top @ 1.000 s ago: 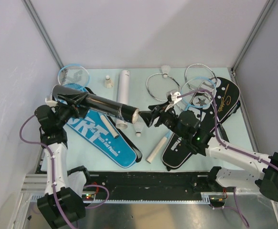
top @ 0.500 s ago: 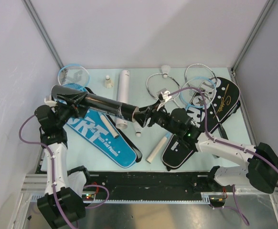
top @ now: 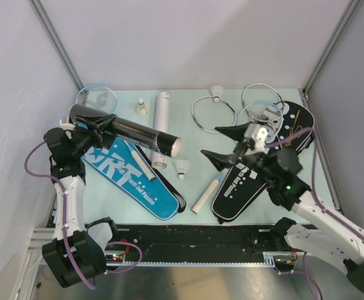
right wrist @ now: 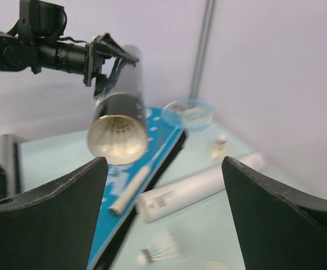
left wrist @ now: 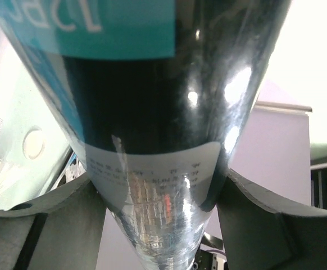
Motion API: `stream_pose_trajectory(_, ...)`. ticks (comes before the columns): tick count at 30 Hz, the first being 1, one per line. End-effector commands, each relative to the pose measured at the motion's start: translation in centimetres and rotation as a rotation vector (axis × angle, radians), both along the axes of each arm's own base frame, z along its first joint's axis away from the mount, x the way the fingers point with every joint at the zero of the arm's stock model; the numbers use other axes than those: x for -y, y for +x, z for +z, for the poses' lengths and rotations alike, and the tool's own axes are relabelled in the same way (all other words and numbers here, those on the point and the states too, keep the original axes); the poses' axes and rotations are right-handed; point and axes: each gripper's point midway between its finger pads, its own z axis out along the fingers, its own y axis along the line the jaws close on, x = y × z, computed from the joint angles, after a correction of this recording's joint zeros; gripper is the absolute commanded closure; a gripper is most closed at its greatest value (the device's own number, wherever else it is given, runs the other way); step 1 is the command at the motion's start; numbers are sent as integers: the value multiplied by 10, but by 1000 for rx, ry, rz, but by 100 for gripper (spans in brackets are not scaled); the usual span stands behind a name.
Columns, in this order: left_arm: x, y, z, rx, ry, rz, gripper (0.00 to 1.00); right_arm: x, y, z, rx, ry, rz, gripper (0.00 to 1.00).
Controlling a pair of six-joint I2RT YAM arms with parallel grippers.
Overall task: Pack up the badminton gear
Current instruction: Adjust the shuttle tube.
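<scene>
Left gripper (top: pixel 102 127) clamps black tube (top: pixel 138 134) aloft, long axis left–right, mouth facing right gripper (top: pixel 209 141), whose jaws stand wide and empty, nearer the bench-centre shuttlecock (top: pixel 182 167).

Between the wide-apart jaws, the black tube (right wrist: pixel 118 121) shows its open mouth above a white tube (right wrist: pixel 197 188) and shuttlecock (right wrist: pixel 160 247).

Left gripper (top: pixel 96 128) clamped around black tube (top: pixel 141 135) near its closed end, right gripper (top: pixel 222 144) jaws spread wide, facing the tube's open mouth
</scene>
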Motion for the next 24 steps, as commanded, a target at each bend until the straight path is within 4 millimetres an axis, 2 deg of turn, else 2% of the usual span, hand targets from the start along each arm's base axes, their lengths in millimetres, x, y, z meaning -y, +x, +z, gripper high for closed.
stream_pose_trajectory(1, 28, -8, 31, 113, 61, -192, 63, 28, -15, 1, 363, -167, 1, 11)
stream_pose_trajectory(3, 40, -10, 30, 122, 80, -247, 62, 32, -16, -16, 482, -284, 5, 10)
stream_pose_trajectory(6, 65, -14, 27, 123, 88, -361, 62, 37, -8, -35, 538, -381, 3, 11)
stream_pose_trajectory(10, 98, -23, 25, 127, 79, -541, 62, 40, -4, -42, 614, -380, 39, 13)
stream_pose_trajectory(14, 120, -37, 32, 164, 87, -658, 62, 33, 1, -51, 683, -418, 70, 14)
stream_pose_trajectory(17, 134, -47, 24, 150, 77, -729, 62, 18, 2, -54, 737, -438, 80, 15)
stream_pose_trajectory(24, 162, -63, 2, 94, 58, -834, 60, -28, -12, -56, 850, -462, 124, 15)
